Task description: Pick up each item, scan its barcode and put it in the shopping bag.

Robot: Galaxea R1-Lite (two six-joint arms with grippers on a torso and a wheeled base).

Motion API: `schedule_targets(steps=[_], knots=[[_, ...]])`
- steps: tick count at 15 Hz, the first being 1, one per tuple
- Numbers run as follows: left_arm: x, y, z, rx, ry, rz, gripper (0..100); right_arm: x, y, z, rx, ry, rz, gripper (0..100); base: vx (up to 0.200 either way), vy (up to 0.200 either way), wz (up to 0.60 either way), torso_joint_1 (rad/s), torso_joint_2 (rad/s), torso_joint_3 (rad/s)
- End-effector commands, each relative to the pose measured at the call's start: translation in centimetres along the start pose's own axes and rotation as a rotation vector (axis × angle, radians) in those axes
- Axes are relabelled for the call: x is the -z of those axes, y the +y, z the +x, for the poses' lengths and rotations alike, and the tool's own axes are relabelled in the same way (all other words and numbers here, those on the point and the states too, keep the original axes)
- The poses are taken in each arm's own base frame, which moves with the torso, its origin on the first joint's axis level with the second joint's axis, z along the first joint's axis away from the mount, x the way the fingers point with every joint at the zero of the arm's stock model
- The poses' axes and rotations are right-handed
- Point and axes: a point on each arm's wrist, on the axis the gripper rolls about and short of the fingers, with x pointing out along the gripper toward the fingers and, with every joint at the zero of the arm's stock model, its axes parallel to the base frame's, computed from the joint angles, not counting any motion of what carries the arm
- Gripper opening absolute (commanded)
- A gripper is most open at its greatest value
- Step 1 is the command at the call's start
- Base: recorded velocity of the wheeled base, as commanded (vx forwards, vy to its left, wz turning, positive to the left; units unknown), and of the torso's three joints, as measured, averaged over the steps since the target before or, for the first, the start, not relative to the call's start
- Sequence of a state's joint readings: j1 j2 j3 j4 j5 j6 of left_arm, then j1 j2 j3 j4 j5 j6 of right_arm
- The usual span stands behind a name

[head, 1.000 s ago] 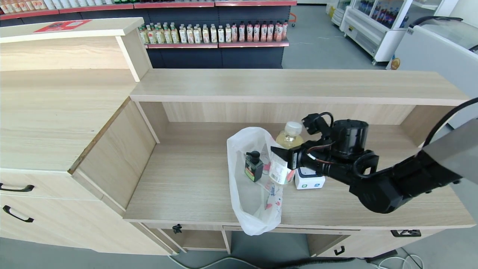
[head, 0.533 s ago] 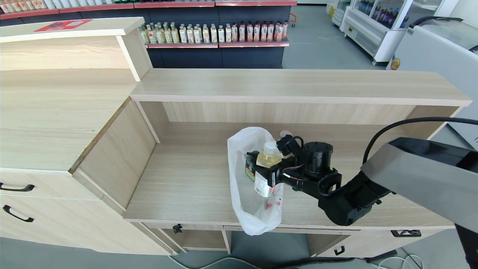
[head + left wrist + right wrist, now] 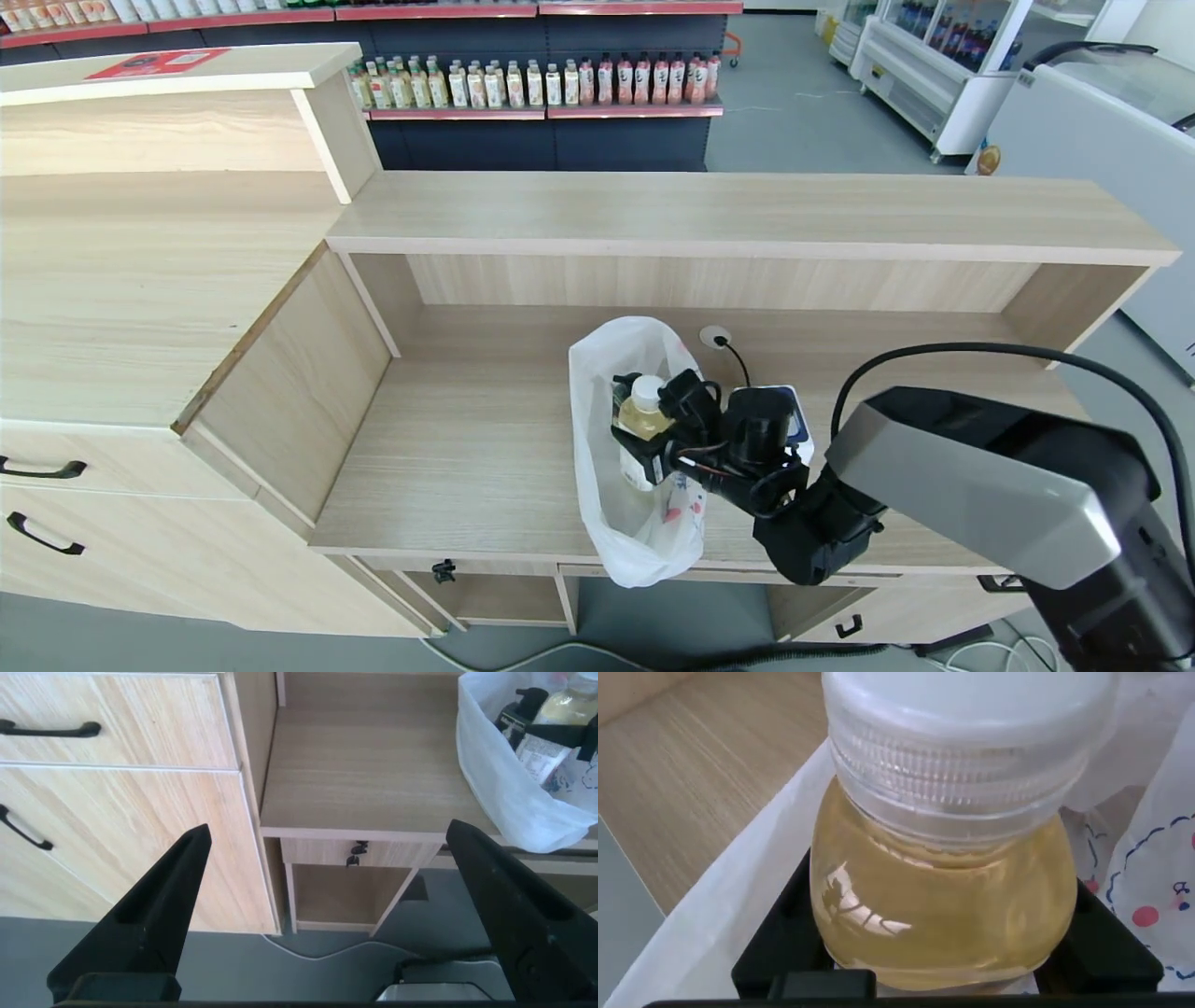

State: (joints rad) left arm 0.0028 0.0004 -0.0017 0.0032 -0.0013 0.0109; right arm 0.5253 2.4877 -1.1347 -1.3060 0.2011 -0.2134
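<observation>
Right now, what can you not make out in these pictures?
Yellow-filled clear bottle with white cap: lower half, head view, covered by the right gripper and the white plastic shopping bag.
Dark pump bottle: head view, mostly behind that bottle.
Small white box: head view, largely behind the right gripper's wrist.

A light wood-grain checkout surface point(image 3: 467, 448) sits recessed between a tall side panel point(image 3: 299, 392) on the robot's left and a raised back ledge point(image 3: 747, 215). A white plastic shopping bag point(image 3: 597, 504) stands open near the middle of the surface, its bottom bulging slightly over the front edge. Just beside the bag, on the robot's right, lies a small white box-shaped device point(image 3: 799, 425) with a blue face, largely hidden. Near the back wall a round white cable grommet point(image 3: 715, 336) is set into the wood, and a black cable point(image 3: 738, 359) runs from it toward the device.
</observation>
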Motion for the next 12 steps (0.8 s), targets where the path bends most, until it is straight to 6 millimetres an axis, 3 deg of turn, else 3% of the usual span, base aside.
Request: schedule_targets(steps=[1,4,5,8,12], knots=[[0.0,0.0,0.0,0.000,0.000,0.000,100,2.5,0.5,0.2,-0.007,0.034,-0.013,0,0.000,0.000,0.00,0.000,0.00,0.000],[0.0,0.0,0.0,-0.002,0.000,0.000,100,2.8,0.6,0.1,-0.009,0.034,-0.020,0,0.000,0.000,0.00,0.000,0.00,0.000],[0.0,0.0,0.0,0.000,0.000,0.000,100,2.7,0.6,0.1,-0.009,0.031,-0.022,100,0.000,0.000,0.00,0.000,0.00,0.000],[0.0,0.0,0.0,0.000,0.000,0.001,100,0.9,0.6,-0.2,-0.012,0.007,0.026,100,0.000,0.000,0.00,0.000,0.00,0.000],[0.0,0.0,0.0,-0.002,0.000,0.000,100,-4.0,0.3,-1.1,-0.019,-0.013,0.142,100,0.000,0.000,0.00,0.000,0.00,0.000]])
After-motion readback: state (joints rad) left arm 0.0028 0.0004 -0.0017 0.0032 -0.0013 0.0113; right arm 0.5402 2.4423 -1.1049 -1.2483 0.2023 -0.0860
